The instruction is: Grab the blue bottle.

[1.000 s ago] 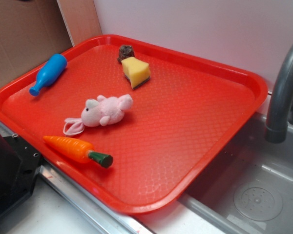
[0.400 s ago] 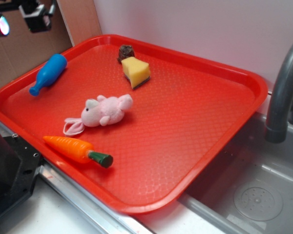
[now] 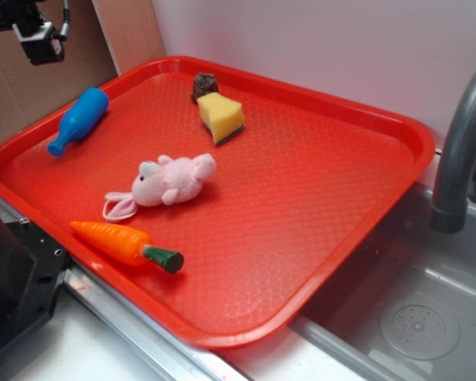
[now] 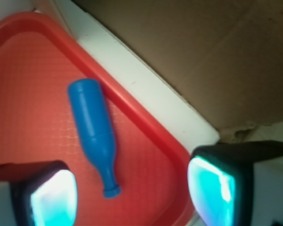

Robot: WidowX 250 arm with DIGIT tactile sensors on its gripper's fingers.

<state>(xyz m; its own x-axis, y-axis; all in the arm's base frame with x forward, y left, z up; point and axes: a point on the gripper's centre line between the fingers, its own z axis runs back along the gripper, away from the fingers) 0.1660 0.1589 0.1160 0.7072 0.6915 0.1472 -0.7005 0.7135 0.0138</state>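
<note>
- Lying on its side, the blue bottle (image 3: 79,120) sits in the far left corner of the red tray (image 3: 397,127) in the exterior view, neck toward the rim, well apart from the pink plush rabbit (image 3: 168,182); the gripper (image 3: 28,32) hangs high above and behind it.
- Showing wide-spread fingers (image 4: 52,197), the wrist view has the bottle's mouth between them; I judge centring over the fat body and closing across its width is best.
</note>
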